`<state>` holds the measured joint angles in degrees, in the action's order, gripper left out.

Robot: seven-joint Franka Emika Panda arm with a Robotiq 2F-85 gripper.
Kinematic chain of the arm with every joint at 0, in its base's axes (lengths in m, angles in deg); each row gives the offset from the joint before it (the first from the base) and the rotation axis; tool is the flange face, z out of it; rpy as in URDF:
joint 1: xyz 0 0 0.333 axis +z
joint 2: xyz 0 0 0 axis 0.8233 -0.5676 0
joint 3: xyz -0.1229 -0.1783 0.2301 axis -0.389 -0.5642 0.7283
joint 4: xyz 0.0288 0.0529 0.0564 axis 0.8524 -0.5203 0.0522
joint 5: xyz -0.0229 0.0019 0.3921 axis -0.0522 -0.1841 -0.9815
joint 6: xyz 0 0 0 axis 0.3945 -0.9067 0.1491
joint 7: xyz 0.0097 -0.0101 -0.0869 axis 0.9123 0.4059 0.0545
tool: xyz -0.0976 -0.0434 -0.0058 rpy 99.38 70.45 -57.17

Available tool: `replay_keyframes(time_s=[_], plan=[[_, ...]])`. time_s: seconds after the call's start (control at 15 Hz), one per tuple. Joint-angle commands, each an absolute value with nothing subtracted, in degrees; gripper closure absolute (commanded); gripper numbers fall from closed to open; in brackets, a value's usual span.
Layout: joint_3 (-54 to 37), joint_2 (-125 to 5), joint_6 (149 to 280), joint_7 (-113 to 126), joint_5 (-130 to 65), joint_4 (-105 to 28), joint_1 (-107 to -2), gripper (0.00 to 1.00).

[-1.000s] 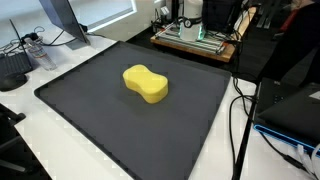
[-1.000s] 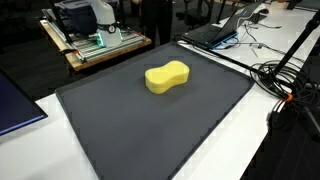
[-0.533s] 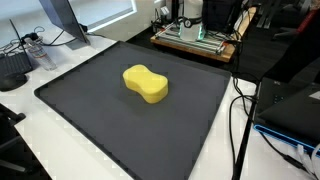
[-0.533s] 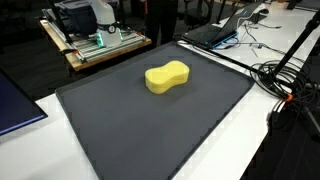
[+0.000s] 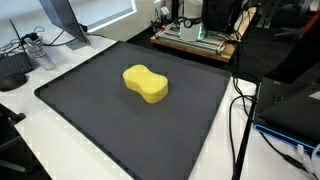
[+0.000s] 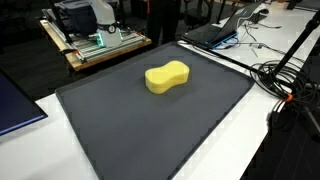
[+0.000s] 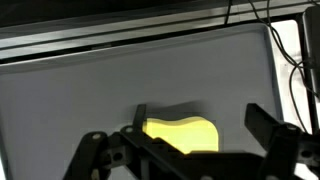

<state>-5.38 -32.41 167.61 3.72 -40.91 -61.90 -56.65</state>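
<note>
Across the white table (image 5: 62,72) you have a large black mat (image 5: 100,115) with a low raised rim. It takes up most of the surface in both exterior views (image 6: 150,130), and its corners run close to the table's edges. On the mat, a little toward its far side and well apart from every rim, lies the one thing it carries: a yellow sponge (image 5: 145,84) with a pinched waist, lying flat (image 6: 167,77). Bare mat surrounds it on all sides, with the widest stretch toward the near edge. Behind the mat a wooden cart (image 5: 195,40) carries lab gear, and any lettering on it is too small to read. An open laptop (image 6: 215,30) sits just off one far corner, and a tangle of black cables (image 6: 285,78) crowds the table strip along one side. From the wrist view, your gripper (image 7: 195,110) is released, its jaws spread wide and grasping nothing. The sponge (image 7: 183,135) shows between the two fingers (image 7: 136,118), near the bottom of that view.
</note>
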Motion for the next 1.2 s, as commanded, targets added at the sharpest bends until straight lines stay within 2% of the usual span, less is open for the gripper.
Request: replay_keyframes(time_s=[0.0, 0.67, 1.13], plan=[[-3.71, -34.80, 167.96, -4.71, -43.96, -57.20, -56.20, 0.00], [-3.09, -50.42, 176.60, -12.79, -39.18, -45.17, -55.19, 0.00], [-3.94, -58.22, 185.30, -12.08, -35.38, -45.93, -53.41, 0.00]])
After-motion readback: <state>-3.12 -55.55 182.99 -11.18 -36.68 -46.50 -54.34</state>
